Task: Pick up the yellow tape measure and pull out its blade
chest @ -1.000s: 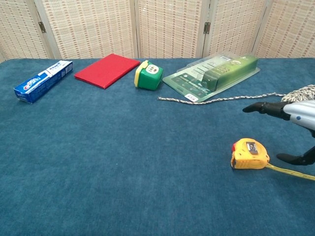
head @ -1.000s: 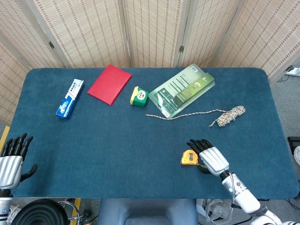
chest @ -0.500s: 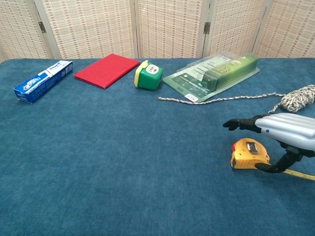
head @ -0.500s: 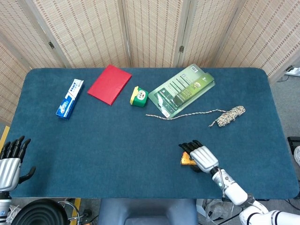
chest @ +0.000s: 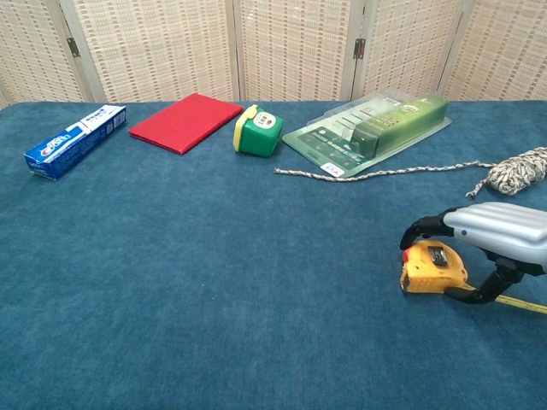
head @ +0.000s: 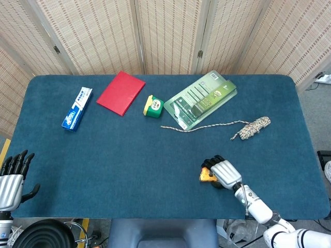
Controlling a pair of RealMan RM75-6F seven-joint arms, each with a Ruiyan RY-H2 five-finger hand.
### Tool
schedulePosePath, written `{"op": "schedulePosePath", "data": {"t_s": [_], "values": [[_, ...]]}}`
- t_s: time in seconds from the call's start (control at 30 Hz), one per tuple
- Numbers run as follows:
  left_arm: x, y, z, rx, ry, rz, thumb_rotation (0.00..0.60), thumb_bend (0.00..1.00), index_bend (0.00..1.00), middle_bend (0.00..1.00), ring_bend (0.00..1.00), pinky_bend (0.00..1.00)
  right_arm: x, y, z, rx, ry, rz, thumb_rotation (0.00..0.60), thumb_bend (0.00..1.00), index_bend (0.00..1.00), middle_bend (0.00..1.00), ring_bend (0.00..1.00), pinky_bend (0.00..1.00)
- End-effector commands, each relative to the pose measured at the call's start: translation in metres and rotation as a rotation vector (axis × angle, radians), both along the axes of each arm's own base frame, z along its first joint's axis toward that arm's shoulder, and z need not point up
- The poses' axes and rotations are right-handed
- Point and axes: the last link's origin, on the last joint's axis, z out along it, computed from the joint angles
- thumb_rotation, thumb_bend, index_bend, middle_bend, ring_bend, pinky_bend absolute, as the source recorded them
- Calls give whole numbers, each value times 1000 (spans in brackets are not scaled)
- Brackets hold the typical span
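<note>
In the head view we see the tape measure (head: 207,174) lying on the blue bench (head: 129,155), near its front edge and right of centre, with the right hand (head: 223,173) laid over it from the right, its dark fingers (head: 212,161) curled down around the yellow case. The left hand (head: 11,178) sits off the bench's front left corner, holding nothing, fingers straight and apart. Farther back we find a toothpaste box (head: 77,108), a red book (head: 121,92), a green box (head: 153,105), a blister pack (head: 202,98), and a cord (head: 248,127) running to a small bundle at right. In the chest view the tape measure (chest: 432,267) rests flat on the bench (chest: 214,299), and the right hand (chest: 496,235) arches over it: the fingers (chest: 425,225) hook down at the case's far side and the thumb comes against its near right corner, so the hand closes on the case while it still lies on the cloth. A short length of yellow strap (chest: 520,301) trails from the case toward the right edge. We do not see the left hand here.
</note>
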Motion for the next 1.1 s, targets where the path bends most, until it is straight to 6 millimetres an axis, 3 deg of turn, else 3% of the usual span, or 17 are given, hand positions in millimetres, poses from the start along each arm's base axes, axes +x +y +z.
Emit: {"op": "schedulePosePath", "data": {"t_s": [0.03, 0.27, 0.43, 0.7, 0.83, 1.1], "values": [[0, 0, 0, 0, 0, 1, 600, 330, 0, 16, 0, 0, -1, -1, 1, -5, 3, -4, 600, 367, 216, 214, 184, 121], [0, 1, 0, -3, 1, 2, 600, 330, 0, 16, 0, 0, 0, -1, 0, -12, -5, -3, 600, 367, 226, 276, 225, 136], [2, 5, 0, -8, 6, -7, 600, 330, 0, 16, 0, 0, 1, -2, 1, -35, -13, -4, 600, 357, 346, 377, 291, 165], [24, 31, 4, -23, 12, -118, 600, 331, 14, 16, 20, 0, 11, -6, 5, -66, -53, -2, 600, 357, 445, 454, 356, 204], [42, 55, 4, -11, -12, -190, 600, 332, 36, 29, 61, 0, 27, -12, 8, -71, -77, 16, 600, 357, 454, 461, 362, 204], [91, 103, -14, -61, -127, -311, 600, 337, 35, 58, 114, 13, 81, -32, 14, -115, -130, 76, 600, 357, 467, 473, 375, 204]]}}
